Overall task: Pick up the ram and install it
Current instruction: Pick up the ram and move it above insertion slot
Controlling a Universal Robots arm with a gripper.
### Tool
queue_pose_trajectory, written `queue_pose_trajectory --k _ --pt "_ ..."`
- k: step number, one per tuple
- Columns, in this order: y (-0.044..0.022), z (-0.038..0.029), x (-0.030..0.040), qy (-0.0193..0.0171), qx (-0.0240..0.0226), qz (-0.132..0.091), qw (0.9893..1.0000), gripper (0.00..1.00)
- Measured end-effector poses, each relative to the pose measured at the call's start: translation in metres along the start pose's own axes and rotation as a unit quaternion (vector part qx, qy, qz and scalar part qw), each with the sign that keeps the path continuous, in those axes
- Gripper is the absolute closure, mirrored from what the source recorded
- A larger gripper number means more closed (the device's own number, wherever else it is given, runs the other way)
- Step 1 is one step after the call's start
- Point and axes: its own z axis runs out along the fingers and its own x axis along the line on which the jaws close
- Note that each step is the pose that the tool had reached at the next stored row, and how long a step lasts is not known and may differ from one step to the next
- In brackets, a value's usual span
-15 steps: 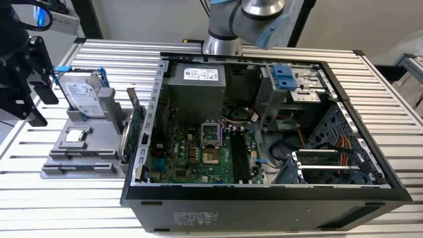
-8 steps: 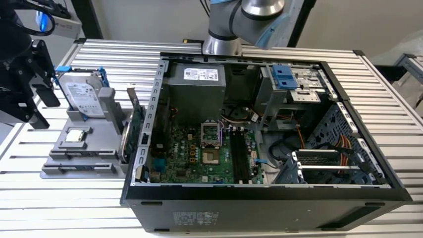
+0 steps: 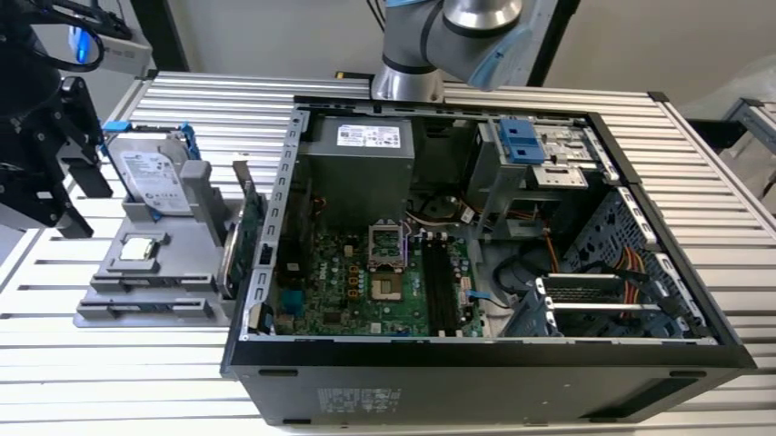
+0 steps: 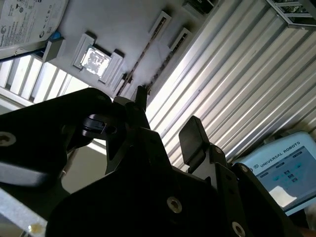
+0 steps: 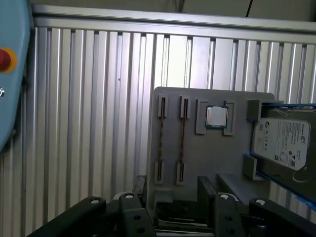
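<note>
1. Tool state. In the first wrist view I see the black two-fingered tool (image 5: 173,185) with its fingers (image 5: 205,190) spread apart. In the second wrist view the ribbed aluminium surface (image 4: 237,89) shows through the gap between them.

2. Tool position. The tool hangs above the surface, near the slotted end of the flat grey plastic parts tray (image 5: 212,158) and apart from it.

3. Tray contents. Two narrow parallel slots (image 5: 161,143) run across one end of the tray. Just beside them a small square silver processor chip (image 5: 216,117) sits in a recess. A silver boxy hard drive (image 5: 281,143) with a blue handle occupies the other end.

4. Case. In the exterior view a green expansion card (image 3: 246,241) with a metal bracket stands on edge between the tray and the open black computer case (image 3: 485,381). Long black memory sockets (image 3: 439,286) lie on the green motherboard (image 3: 352,282).

5. Ram. A thin dark line runs along each tray slot. I cannot tell whether either line is the ram seen edge-on, nor whether a stick sits in the memory sockets.

6. Surroundings. A pale blue control pendant (image 5: 10,74) lies well apart from the tray.
</note>
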Motion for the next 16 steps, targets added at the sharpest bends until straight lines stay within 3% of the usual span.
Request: queue_pose_trajectory --k 1,16 --pt "0.0000 0.0000 0.0000 -0.0011 0.0000 0.000 1.0000 0.00" --pt "0.0000 0.0062 0.0000 -0.0004 0.0000 0.000 1.0000 0.00"
